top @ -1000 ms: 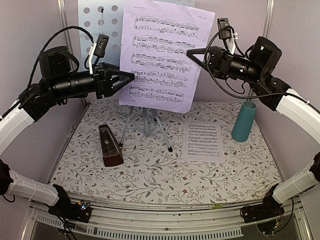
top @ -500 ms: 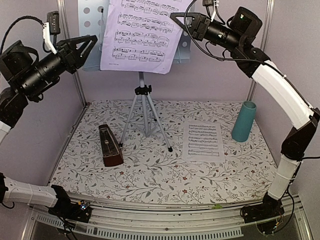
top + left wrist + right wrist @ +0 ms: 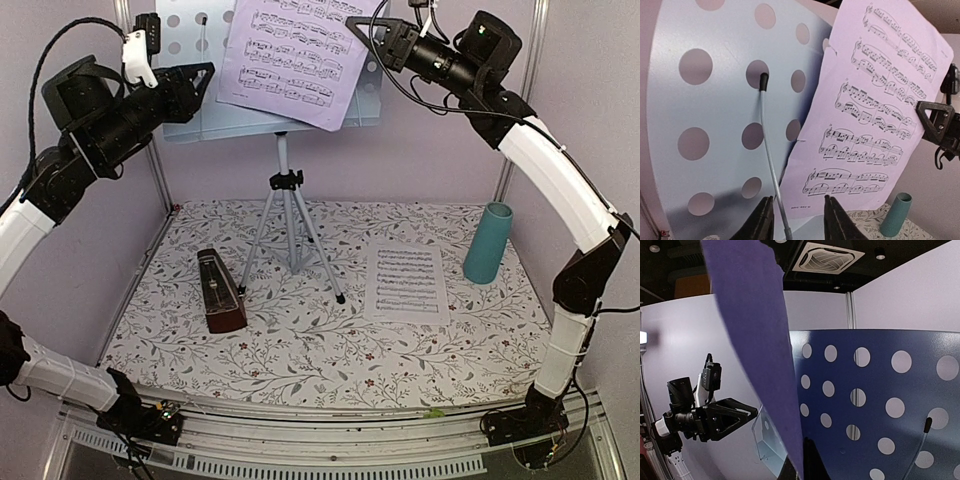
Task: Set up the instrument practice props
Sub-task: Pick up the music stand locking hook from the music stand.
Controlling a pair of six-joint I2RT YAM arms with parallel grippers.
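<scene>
Overhead, found the music stand (image 3: 240,118) upright on silver tripod legs (image 3: 290,235) at the back of the floral mat (image 3: 330,350), with the pale-blue perforated desk raised high against the rear wall. Saw a sheet-music page (image 3: 290,55) leaning tilted across the front of that desk, covering the middle and overhanging the top.

Caught the right gripper (image 3: 352,22) pinched tight on the page's upper right edge. Checked this from the right wrist camera too, with the page (image 3: 755,340) running straight down into the closed fingers.

Spotted the left gripper (image 3: 203,82) at the desk's left side, fingers (image 3: 762,222) partly apart with a modest gap, straddling the thin wire page-holder (image 3: 767,140) near the desk's bottom lip. Could not tell whether either finger touched wire or desk.

Down on the mat, noted the dark-red-brown pyramid metronome (image 3: 220,293) upright to the left of the tripod, near one leg but apart from it. Found a second sheet-music page (image 3: 405,282) lying flat to the right of the tripod, and a teal cup (image 3: 488,243) standing just beyond that page, near the right wall.
</scene>
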